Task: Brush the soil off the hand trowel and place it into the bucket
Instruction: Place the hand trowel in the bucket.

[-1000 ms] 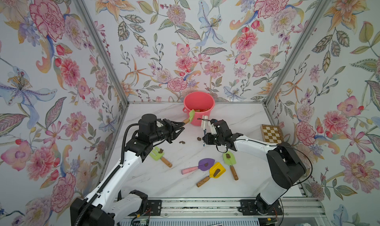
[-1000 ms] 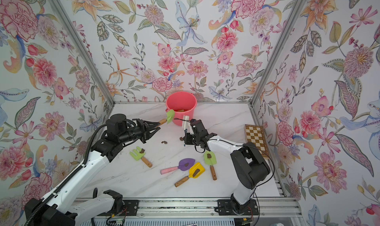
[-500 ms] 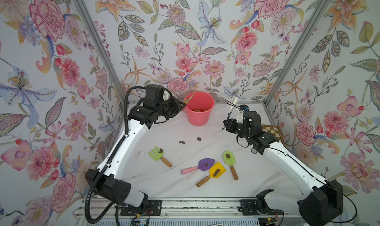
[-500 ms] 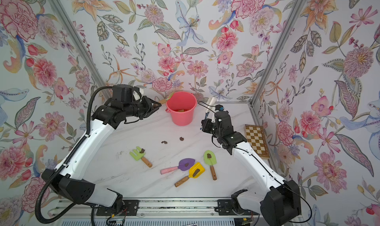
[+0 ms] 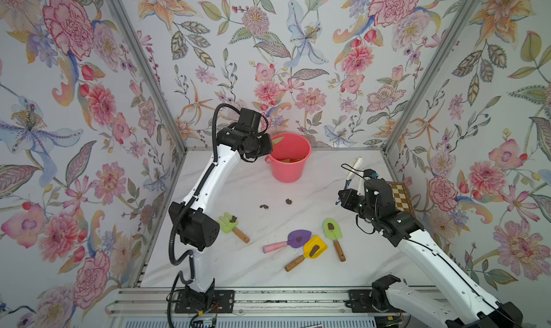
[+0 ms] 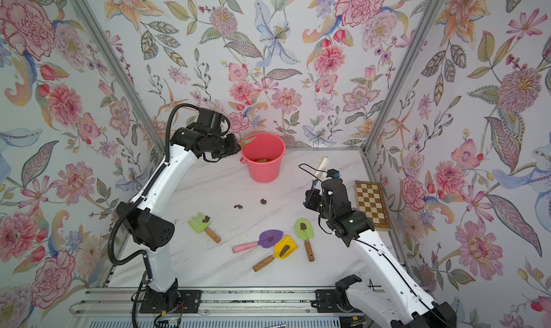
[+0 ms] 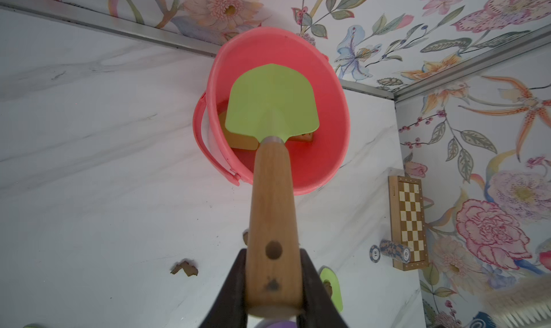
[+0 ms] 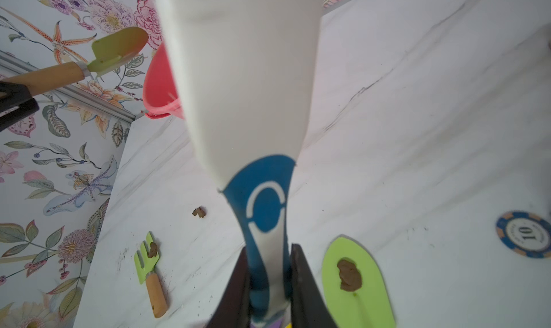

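Holding the clean-looking green trowel [image 7: 271, 102] over the bucket [image 7: 343, 126] in the clamped left gripper [image 7: 272, 284], unreleased, with the right gripper [image 8: 268, 281] clamped on the brush [image 8: 247, 73]

One bucket [image 5: 288, 162] stands by the far edge of the tabletop [image 5: 238, 189]. Hand tools number five: a raised green trowel [image 7: 271, 102], plus four lying toward the near edge: a green fork [image 5: 228, 223], a purple trowel [image 5: 299, 238], a yellow trowel [image 5: 314, 247] and a second green trowel [image 5: 331, 226]. There are six soil lumps [image 5: 264, 206]: two loose, one on each lying tool. One brush [image 5: 356, 165]; one chessboard [image 5: 401, 196].
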### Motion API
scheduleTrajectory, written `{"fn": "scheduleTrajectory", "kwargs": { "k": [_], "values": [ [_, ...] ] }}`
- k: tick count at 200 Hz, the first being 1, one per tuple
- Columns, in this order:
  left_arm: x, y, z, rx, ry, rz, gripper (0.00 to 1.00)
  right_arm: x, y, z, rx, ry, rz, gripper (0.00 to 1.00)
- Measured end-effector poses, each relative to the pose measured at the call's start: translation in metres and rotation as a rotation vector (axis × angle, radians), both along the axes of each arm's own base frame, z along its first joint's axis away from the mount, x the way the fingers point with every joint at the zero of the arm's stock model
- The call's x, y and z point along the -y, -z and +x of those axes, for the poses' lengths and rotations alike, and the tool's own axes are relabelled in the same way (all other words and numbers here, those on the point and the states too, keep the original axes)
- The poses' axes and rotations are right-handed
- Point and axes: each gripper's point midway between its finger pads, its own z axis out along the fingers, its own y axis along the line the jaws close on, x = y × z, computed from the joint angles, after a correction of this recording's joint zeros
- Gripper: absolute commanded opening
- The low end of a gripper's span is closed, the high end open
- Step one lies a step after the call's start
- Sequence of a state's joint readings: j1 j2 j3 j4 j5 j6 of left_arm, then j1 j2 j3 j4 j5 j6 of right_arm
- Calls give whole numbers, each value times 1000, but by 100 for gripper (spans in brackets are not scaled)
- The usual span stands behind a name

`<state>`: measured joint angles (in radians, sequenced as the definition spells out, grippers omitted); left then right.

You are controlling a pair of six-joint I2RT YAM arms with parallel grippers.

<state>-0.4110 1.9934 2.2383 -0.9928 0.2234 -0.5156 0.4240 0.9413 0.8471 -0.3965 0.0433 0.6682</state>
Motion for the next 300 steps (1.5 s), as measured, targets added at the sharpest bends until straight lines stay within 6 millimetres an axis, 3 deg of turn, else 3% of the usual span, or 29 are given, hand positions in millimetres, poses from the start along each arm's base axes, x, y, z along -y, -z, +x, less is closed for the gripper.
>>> {"fn": "scheduleTrajectory", "kwargs": {
  "k": [27, 54, 84, 119, 148, 182, 204, 234, 266, 300],
  "values": [
    [3, 30, 12, -44, 24, 67, 0, 12, 3, -17, 7, 42, 23, 1],
    [9, 43, 25, -44, 44, 119, 0, 21, 7, -29, 1, 76, 38, 1],
    [12, 57, 24, -62, 71, 167, 2, 24, 11, -34, -15, 91, 45, 2],
    [22, 75, 22, -90, 111, 206, 4, 20, 23, -25, -80, 82, 8, 2],
    [28, 92, 25, -108, 126, 227, 7, 5, 20, 2, -123, 36, -24, 2],
    [28, 91, 31, -91, 115, 233, 19, -18, 4, 31, -91, -37, -5, 1],
    [29, 90, 34, -79, 113, 228, 25, -25, 0, 38, -70, -65, 5, 2],
    [31, 87, 39, -54, 111, 218, 31, -27, -4, 41, -50, -74, 6, 2],
    [33, 82, 43, -26, 111, 215, 48, -26, -1, 38, -46, -75, 4, 2],
    [33, 61, 43, 32, 99, 222, 51, -23, 0, 31, -39, -75, 7, 2]
  ]
}}
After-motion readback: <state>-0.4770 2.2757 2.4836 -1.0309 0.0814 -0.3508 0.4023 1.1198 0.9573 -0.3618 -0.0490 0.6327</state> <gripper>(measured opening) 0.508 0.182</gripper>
